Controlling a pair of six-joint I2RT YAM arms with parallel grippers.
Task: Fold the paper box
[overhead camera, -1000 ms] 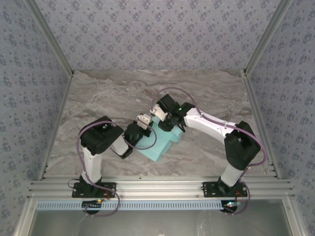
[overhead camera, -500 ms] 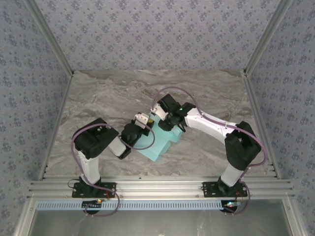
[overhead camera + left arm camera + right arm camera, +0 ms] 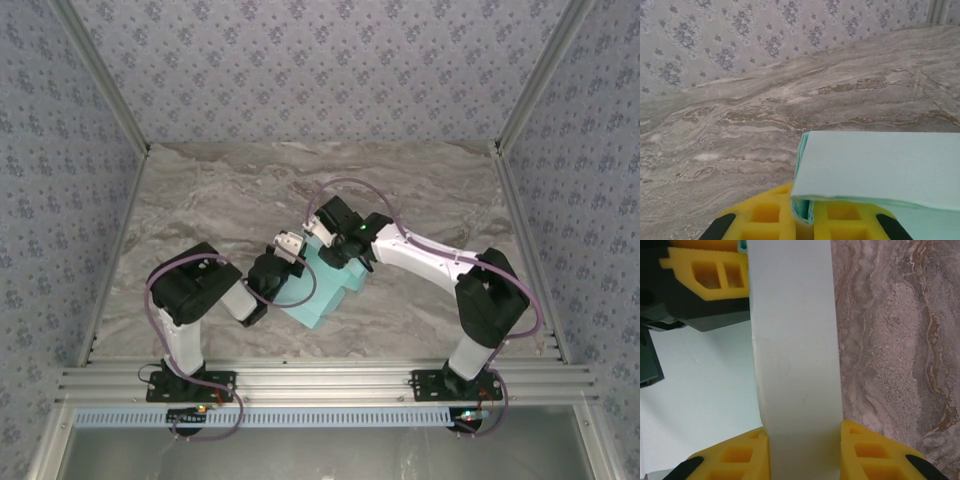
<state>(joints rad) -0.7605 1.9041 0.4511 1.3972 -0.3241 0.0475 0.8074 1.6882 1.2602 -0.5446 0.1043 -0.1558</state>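
The paper box (image 3: 318, 292) is a mint card piece lying partly folded at the table's middle, between both arms. My left gripper (image 3: 291, 246) reaches its far-left edge. In the left wrist view its yellow fingers (image 3: 765, 215) are pinched together on a thin folded edge of the paper box (image 3: 875, 165). My right gripper (image 3: 327, 238) comes in from the right over the box's far end. Its yellow fingers (image 3: 740, 457) press both sides of an upright, pale band of the paper box (image 3: 795, 340). The left gripper's fingers (image 3: 710, 272) show beyond that band.
The marble-patterned table (image 3: 430, 190) is bounded by patterned walls at left, back and right. An aluminium rail (image 3: 320, 380) carrying both arm bases runs along the near edge. Open tabletop lies behind and to either side of the box.
The left arm's elbow has swung left and down. The right gripper has shifted slightly left with the box's far end. The box has barely moved.
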